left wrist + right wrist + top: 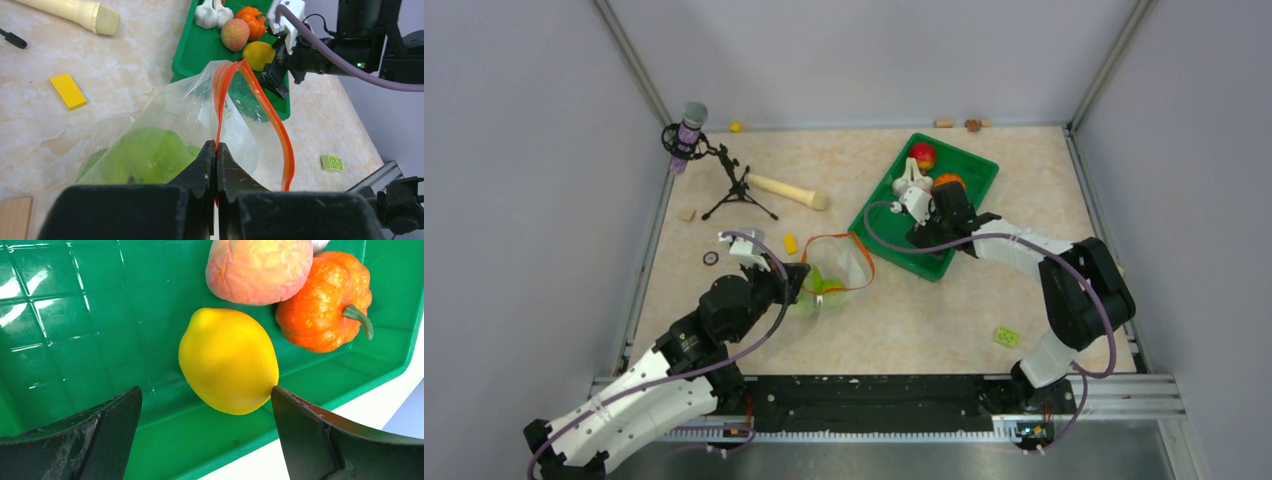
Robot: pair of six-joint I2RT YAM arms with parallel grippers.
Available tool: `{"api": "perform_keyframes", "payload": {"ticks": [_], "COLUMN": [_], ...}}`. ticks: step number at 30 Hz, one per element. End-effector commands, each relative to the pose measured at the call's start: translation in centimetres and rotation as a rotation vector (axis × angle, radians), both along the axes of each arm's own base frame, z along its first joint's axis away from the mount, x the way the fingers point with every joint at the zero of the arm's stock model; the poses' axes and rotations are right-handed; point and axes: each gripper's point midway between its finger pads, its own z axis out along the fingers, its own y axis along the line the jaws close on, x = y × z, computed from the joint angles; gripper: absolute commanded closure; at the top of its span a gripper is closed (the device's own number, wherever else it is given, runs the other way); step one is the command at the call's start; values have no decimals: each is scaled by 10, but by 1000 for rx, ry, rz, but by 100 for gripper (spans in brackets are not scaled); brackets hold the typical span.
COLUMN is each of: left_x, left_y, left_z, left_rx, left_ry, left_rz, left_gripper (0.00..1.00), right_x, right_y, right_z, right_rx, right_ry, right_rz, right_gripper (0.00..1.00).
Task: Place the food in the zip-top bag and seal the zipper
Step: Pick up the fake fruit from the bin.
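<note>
The clear zip-top bag (849,265) lies left of the green tray (969,165), its orange-red zipper (265,107) standing open in a loop. My left gripper (216,146) is shut on the near side of that rim; it also shows in the top view (802,282). Green fruit (145,152) sits inside the bag. My right gripper (206,390) is open over the tray, jaws either side of the yellow lemon (227,360), the right finger touching it. The peach (257,270) and orange pumpkin (322,300) lie just beyond. White garlic (911,185) and a red fruit (923,155) lie farther back.
A beige microphone and another on a black tripod (724,180) are at the back left. A yellow block (791,243) lies by the bag. A green brick (1007,337) lies at the front right. A wooden block (15,215) lies near my left gripper.
</note>
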Motion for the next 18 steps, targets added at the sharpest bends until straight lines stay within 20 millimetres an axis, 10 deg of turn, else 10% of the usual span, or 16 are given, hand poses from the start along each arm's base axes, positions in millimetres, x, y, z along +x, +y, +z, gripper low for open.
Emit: {"api": "perform_keyframes", "payload": {"ticks": [1, 12, 18], "left_x": [1, -2, -3], "left_y": [-6, -4, -3], "left_z": [14, 18, 20], "left_rx": [-32, -43, -49], "left_ry": [-52, -65, -69], "left_rz": [-27, -35, -32], "left_gripper": [100, 100, 100], "right_x": [26, 44, 41], "right_y": [18, 10, 8], "right_z": [16, -7, -4], "right_rx": [76, 126, 178], "right_ry": [-58, -44, -41], "right_rz": [-3, -101, -114], "right_gripper": [1, 10, 42]}}
